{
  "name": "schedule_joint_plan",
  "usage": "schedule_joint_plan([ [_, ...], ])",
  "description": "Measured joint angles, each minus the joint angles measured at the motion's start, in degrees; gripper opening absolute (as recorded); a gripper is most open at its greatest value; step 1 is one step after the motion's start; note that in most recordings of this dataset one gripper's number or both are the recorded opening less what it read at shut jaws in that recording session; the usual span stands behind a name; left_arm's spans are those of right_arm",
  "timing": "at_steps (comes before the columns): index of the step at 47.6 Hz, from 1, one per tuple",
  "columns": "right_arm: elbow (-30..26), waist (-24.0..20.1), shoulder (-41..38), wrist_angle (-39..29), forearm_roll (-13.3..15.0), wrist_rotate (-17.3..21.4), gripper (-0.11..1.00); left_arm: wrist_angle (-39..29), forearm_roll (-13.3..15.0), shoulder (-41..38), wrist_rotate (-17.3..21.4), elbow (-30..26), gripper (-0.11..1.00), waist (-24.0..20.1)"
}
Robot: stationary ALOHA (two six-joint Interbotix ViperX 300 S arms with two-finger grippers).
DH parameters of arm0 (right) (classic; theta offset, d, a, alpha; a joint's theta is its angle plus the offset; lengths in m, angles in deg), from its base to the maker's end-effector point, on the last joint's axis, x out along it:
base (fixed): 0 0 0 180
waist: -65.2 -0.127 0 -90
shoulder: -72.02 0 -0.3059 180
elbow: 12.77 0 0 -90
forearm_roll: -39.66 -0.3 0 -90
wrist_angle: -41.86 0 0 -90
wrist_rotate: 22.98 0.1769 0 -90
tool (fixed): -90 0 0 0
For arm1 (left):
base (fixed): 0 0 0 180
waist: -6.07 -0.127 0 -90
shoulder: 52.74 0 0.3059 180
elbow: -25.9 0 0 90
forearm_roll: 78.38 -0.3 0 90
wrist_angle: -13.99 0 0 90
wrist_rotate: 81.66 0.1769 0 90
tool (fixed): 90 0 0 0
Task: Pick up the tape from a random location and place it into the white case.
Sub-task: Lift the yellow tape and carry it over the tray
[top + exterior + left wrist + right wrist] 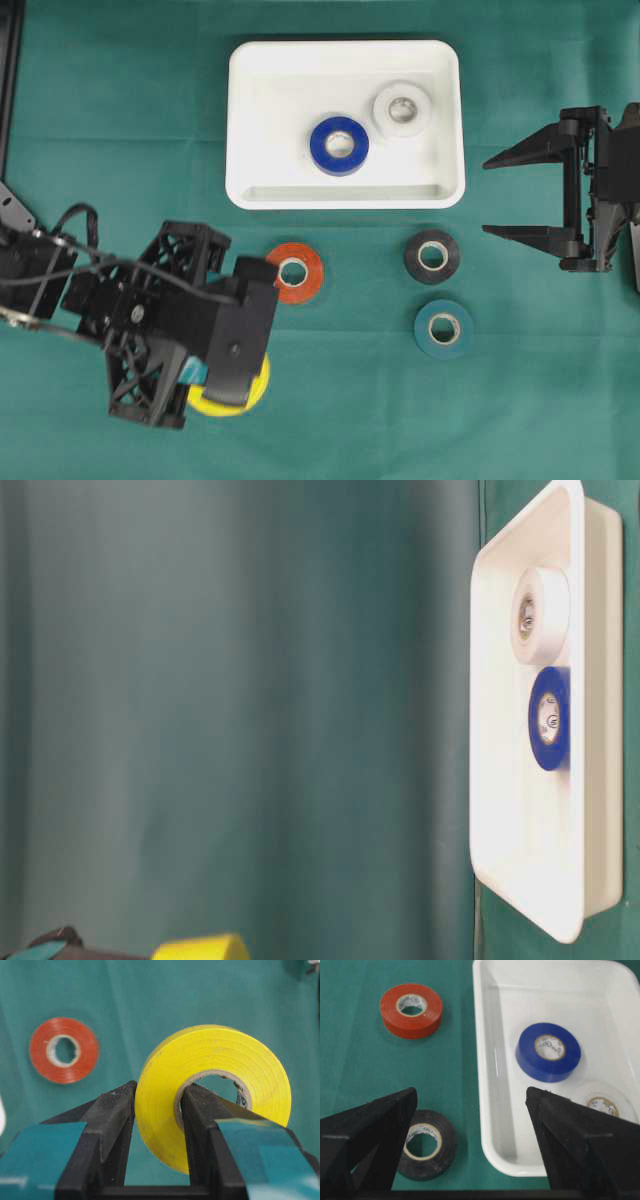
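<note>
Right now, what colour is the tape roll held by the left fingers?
Yellow tape roll, clearest in the left wrist view.

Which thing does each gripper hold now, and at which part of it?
The left gripper holds the yellow tape roll by its wall, one finger outside, one inside the core. The right gripper is open and holds nothing.

Both arms are matte black. The left pincer (232, 345), lower left of the overhead view, has lattice-framed housing, black cables and teal-taped fingers (40, 1152). The right pincer (520, 195) bears tapered black fingers.
</note>
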Motion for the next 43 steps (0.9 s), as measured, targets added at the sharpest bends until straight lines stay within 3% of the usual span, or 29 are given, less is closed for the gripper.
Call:
schedule_joint_plan([
  [43, 0.0, 0.0, 0.0, -1.4, 0.1, 0.0, 0.87, 3.0, -0.1, -0.1, 0.6, 0.0, 0.23, -26.6],
])
